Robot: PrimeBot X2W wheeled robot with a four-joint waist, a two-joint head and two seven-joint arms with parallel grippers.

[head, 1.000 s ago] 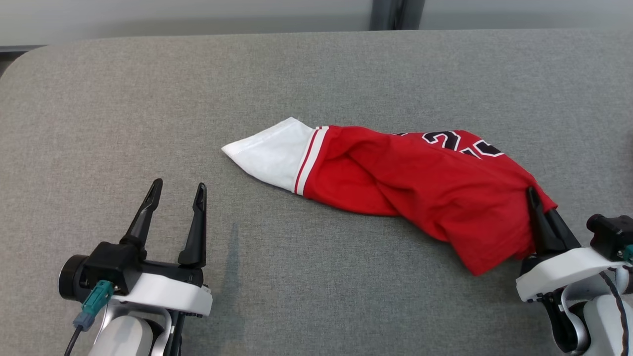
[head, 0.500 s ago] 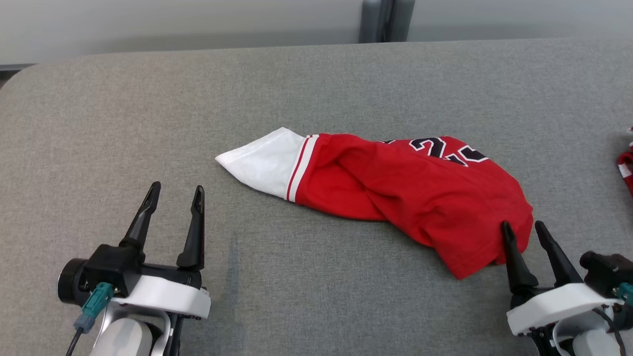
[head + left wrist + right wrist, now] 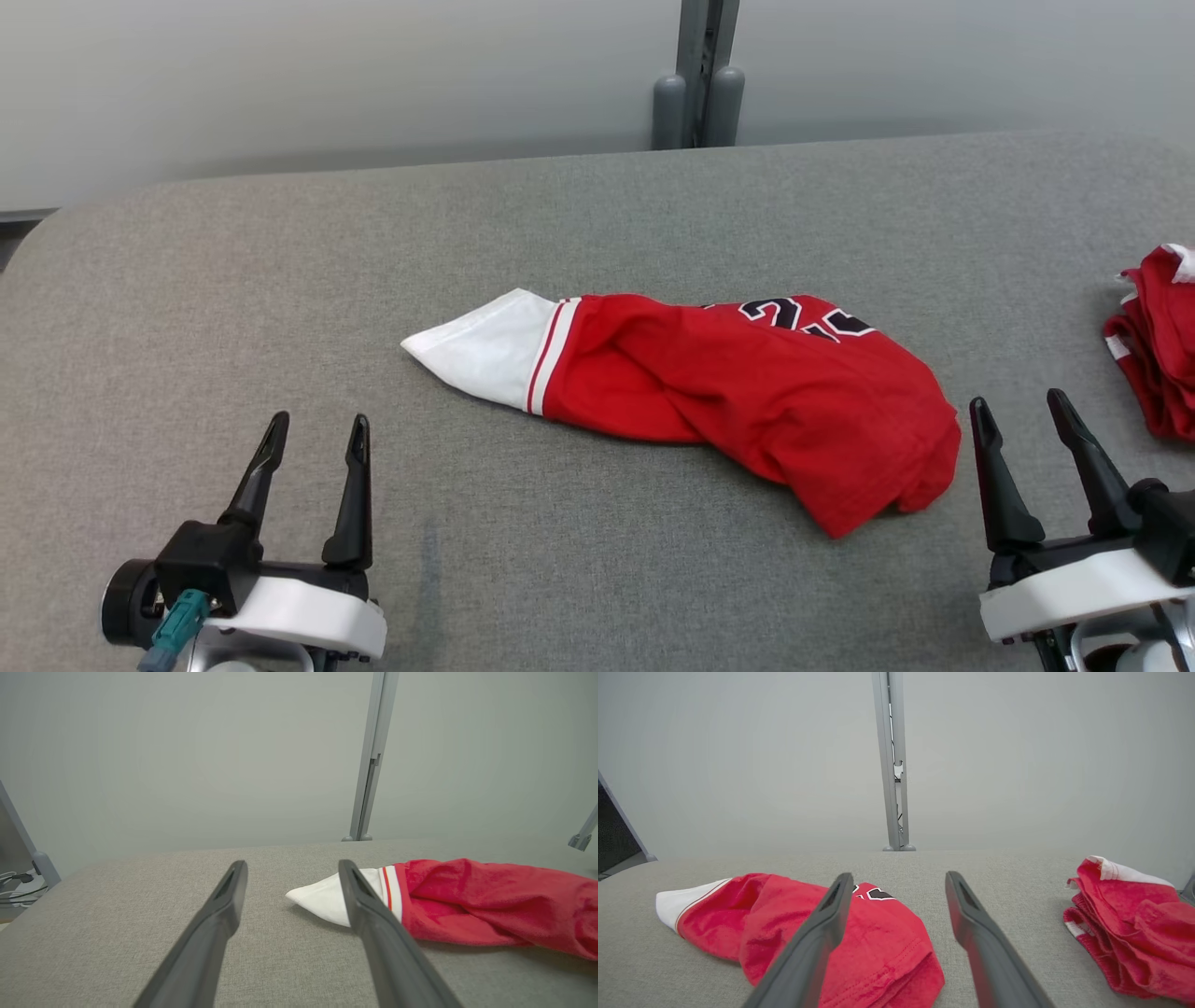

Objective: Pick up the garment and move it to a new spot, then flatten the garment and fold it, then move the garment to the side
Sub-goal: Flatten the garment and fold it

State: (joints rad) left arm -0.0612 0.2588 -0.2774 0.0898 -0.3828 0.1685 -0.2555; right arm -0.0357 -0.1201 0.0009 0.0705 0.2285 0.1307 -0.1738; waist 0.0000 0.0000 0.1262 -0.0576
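- Both spread wide, nothing held: left gripper (image 3: 318,420) lower left, right gripper (image 3: 1018,399) lower right.
- Red garment (image 3: 747,392) crumpled mid-table, white end leftward; red end just beside right gripper, apart.
- Second red bundle (image 3: 1158,345) at right edge of grey table (image 3: 280,280).

Flat, diffuse overhead light, evenly bright. Thin soft shadow under garment (image 3: 747,401) on its near side. Head view sharp. Wrist views: left pincer (image 3: 289,865) and right pincer (image 3: 896,877) fingers soft near lens; bench (image 3: 117,896) far edge bows.
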